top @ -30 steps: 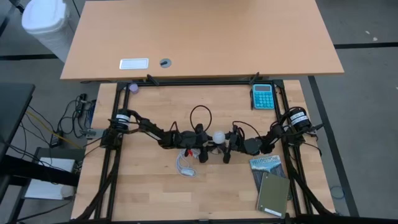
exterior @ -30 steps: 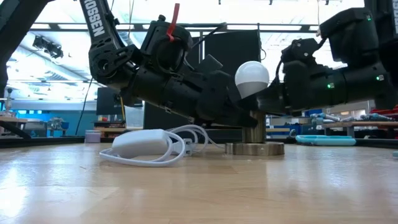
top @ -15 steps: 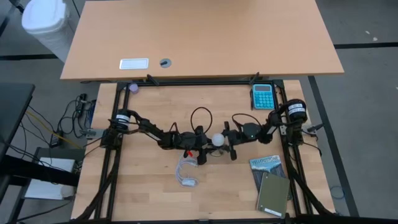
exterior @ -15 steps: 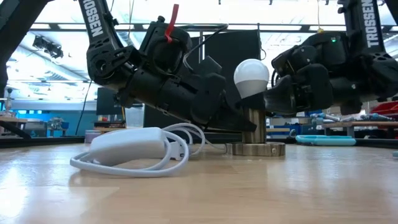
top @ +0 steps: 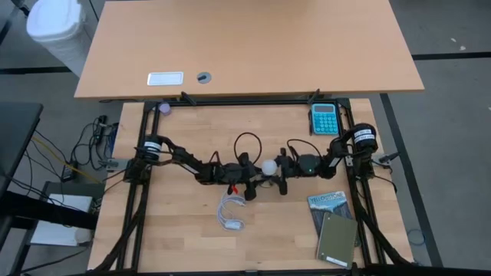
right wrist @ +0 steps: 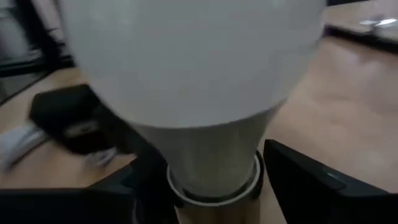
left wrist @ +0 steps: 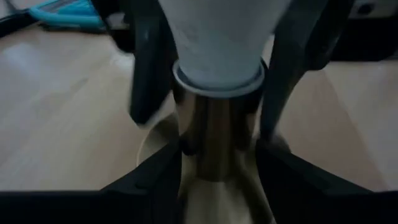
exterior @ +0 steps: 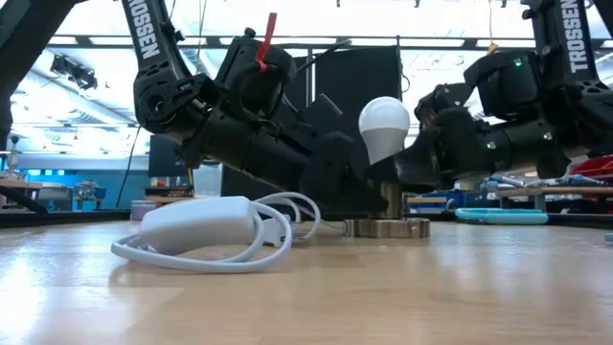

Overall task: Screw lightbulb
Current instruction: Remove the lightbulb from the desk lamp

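Wooden table: "TROSSEN"-lettered arms; both pincers, left and right, spread around the lightbulb.

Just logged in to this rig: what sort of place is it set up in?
Probably a robotics lab or workshop: a wooden bench in a black frame, a second desk behind, and cluttered work tables in the open room beyond.

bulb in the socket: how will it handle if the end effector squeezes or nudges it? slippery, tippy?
The lightbulb has a smooth, rounded frosted globe, so it is probably slippery to pinch. It stands upright in a narrow metal socket on a low round base, top-heavy looking, so a sideways nudge may tip or slide both. Likely light and fragile.
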Robot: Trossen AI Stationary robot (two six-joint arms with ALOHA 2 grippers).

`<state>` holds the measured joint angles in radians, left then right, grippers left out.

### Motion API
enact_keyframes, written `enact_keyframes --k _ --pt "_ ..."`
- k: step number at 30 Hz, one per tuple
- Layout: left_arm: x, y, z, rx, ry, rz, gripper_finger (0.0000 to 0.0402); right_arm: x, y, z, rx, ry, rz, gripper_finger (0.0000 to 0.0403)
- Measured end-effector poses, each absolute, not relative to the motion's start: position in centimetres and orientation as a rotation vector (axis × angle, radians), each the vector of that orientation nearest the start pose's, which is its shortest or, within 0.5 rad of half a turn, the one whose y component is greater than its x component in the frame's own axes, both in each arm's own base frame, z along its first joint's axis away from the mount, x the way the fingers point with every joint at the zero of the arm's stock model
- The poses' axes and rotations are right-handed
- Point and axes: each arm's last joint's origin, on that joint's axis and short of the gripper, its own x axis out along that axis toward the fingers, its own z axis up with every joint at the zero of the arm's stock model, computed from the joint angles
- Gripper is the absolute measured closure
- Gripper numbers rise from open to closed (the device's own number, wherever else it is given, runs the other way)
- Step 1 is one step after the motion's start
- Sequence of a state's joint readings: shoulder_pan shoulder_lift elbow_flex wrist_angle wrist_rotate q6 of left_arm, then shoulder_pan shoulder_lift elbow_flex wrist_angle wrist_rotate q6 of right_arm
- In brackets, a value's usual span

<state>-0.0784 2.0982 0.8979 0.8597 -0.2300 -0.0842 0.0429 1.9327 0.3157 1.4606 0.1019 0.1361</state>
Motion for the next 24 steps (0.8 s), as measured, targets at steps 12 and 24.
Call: enact_keyframes --k 12,24 --pt "38.7 -1.5 9.2 -0.026 0.329 0.27 0.017 26.3 4.1 9.8 0.104 0.053 -0.323 0.0139" --pt "39.6 -1.6 10.3 0.001 0.283 0.236 0.0128 26.9 4.8 10.3 0.114 0.025 -0.355 0.0139"
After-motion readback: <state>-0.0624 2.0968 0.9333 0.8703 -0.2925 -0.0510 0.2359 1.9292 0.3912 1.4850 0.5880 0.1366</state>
